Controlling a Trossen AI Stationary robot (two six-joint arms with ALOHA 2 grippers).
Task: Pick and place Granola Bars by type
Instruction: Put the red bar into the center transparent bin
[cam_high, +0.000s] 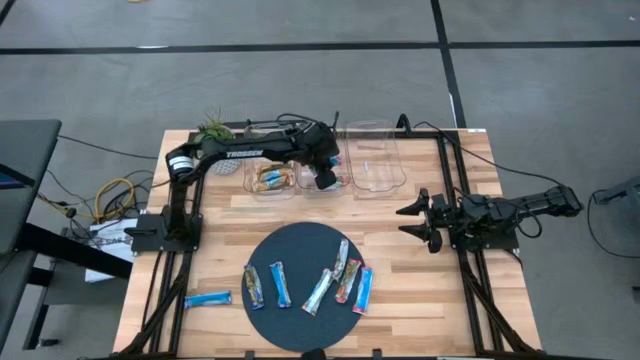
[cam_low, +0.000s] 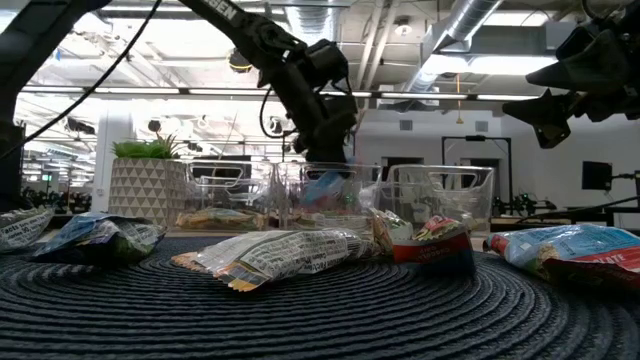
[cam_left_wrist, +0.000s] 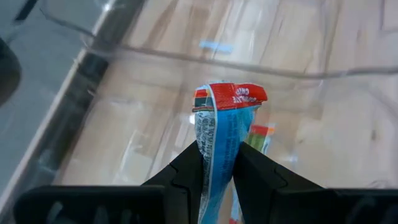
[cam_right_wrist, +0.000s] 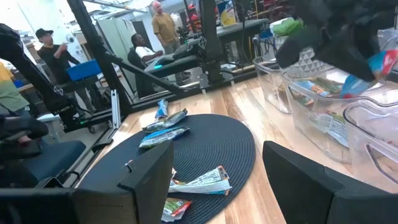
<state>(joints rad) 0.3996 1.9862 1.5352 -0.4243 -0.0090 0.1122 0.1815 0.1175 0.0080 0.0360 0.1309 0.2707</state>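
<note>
Left gripper (cam_high: 326, 180) holds a blue granola bar (cam_left_wrist: 221, 146) over the middle clear bin (cam_high: 322, 186).

The bar sticks up between the jaws, which are squeezed tight on it; its wrapper is shiny blue with a red end. More bars (cam_high: 345, 275) lie on the round dark mat (cam_high: 305, 240), near the bins. The right gripper (cam_high: 420, 222) waits beside the mat, jaws wide apart and holding nothing.
</note>
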